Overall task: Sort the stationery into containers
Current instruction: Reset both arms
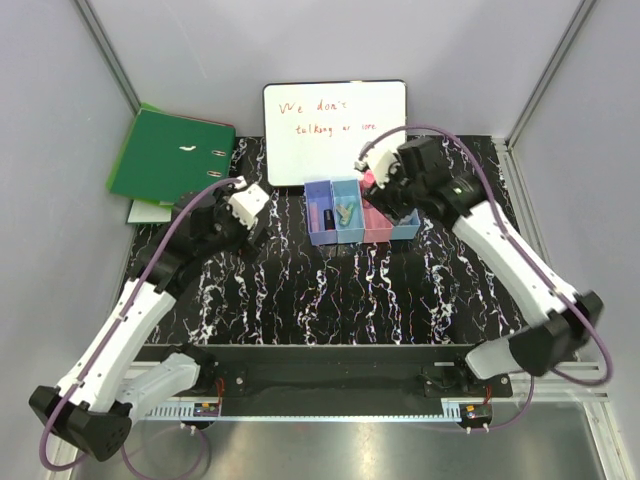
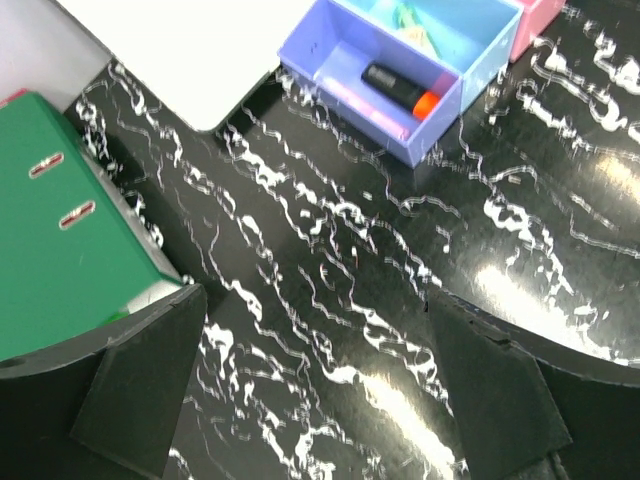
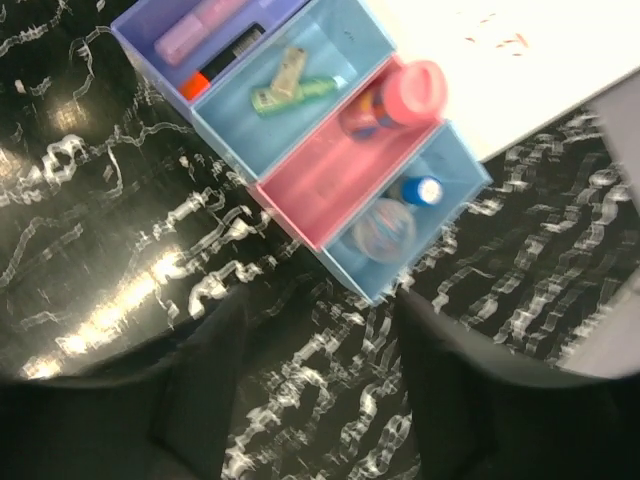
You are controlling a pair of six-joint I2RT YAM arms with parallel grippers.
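Note:
The containers (image 1: pixel 361 214) are four joined bins in front of the whiteboard. In the right wrist view the purple-blue bin (image 3: pixel 140 30) holds a lilac marker (image 3: pixel 195 30) and a black highlighter with an orange end (image 3: pixel 220 58). The light blue bin beside it holds a green highlighter (image 3: pixel 290 90), and a thick pink-capped bottle (image 3: pixel 400 98) leans in the pink bin (image 3: pixel 320 180). The end bin (image 3: pixel 455 165) holds a blue-capped bottle (image 3: pixel 420 190) and a round piece (image 3: pixel 383 228). My right gripper (image 3: pixel 320 310) hovers open and empty just in front of that end. My left gripper (image 2: pixel 315 300) is open over bare table, left of the bins.
A green ring binder (image 1: pixel 170 152) lies at the back left, close to my left gripper's side. The whiteboard (image 1: pixel 335 118) with red writing stands right behind the bins. The black marbled table (image 1: pixel 340 290) is walled by grey panels with metal posts.

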